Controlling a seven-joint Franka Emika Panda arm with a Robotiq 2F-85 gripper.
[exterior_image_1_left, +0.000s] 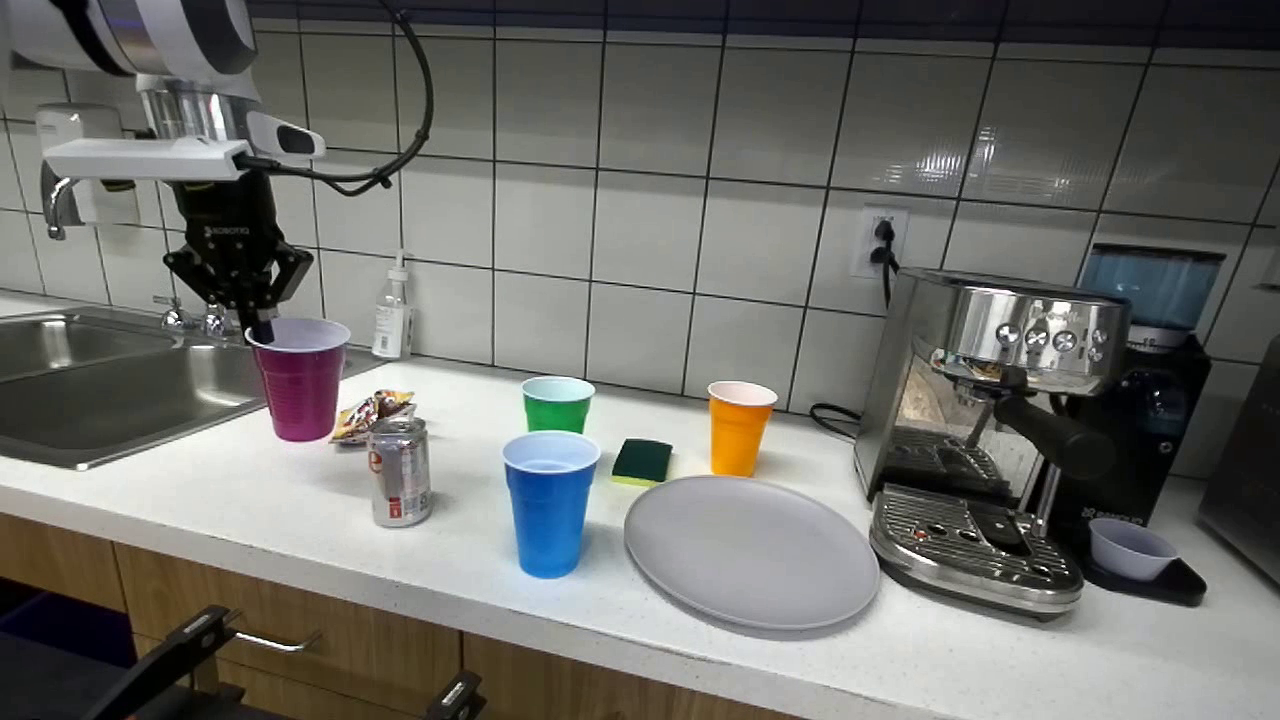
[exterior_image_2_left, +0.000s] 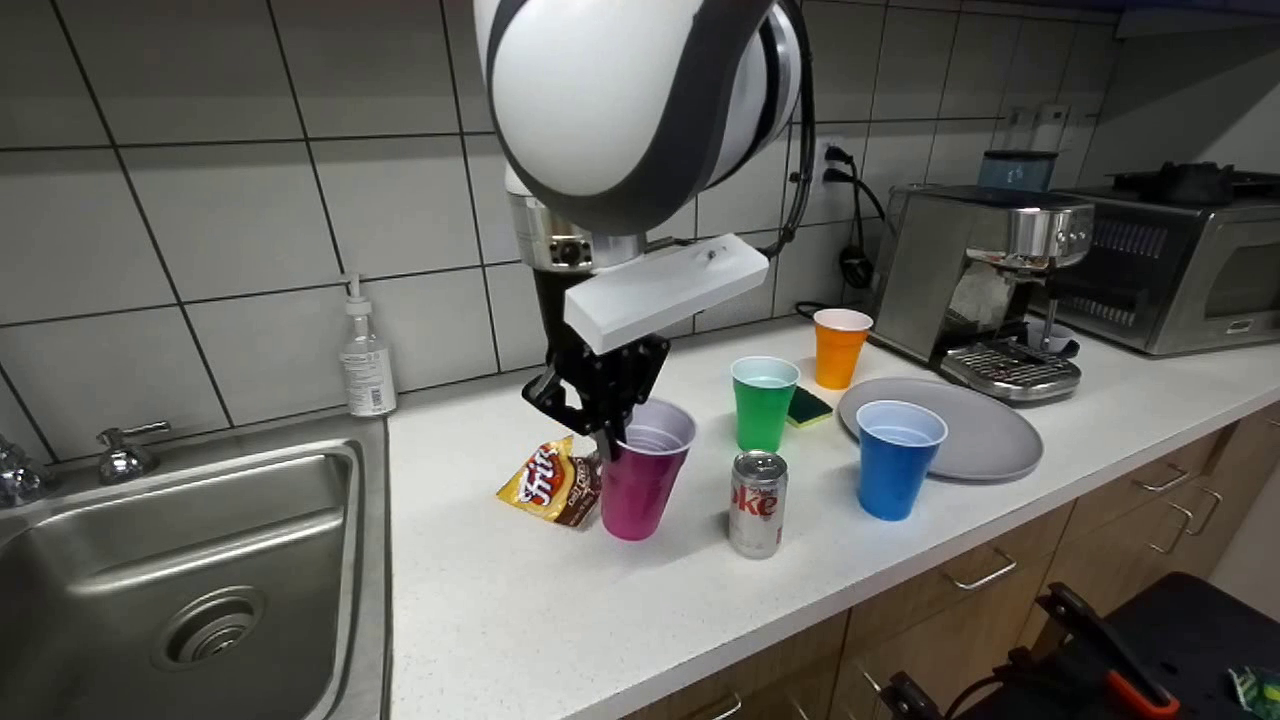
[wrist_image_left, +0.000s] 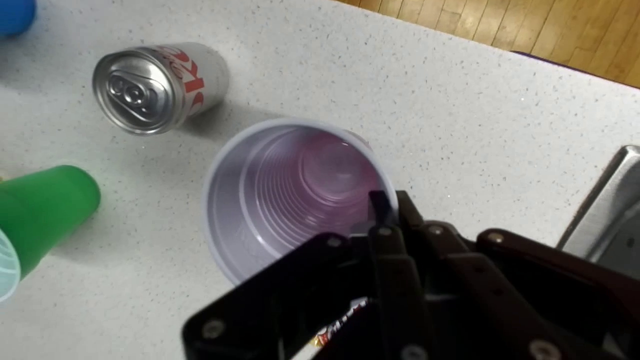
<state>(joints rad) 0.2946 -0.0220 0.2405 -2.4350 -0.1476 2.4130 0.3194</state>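
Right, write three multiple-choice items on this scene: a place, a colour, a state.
1. The Coke can stands: A) in the sink; B) on the espresso machine; C) between the magenta cup and the blue cup.
2. The plate is: A) grey; B) red; C) green.
3. The gripper is: A) wide open; B) shut on the magenta cup; C) shut on the sponge.

1 C: both exterior views show it between those cups.
2 A: its top shows grey in both exterior views.
3 B: in the wrist view its fingers pinch the cup's rim, one inside, one outside.
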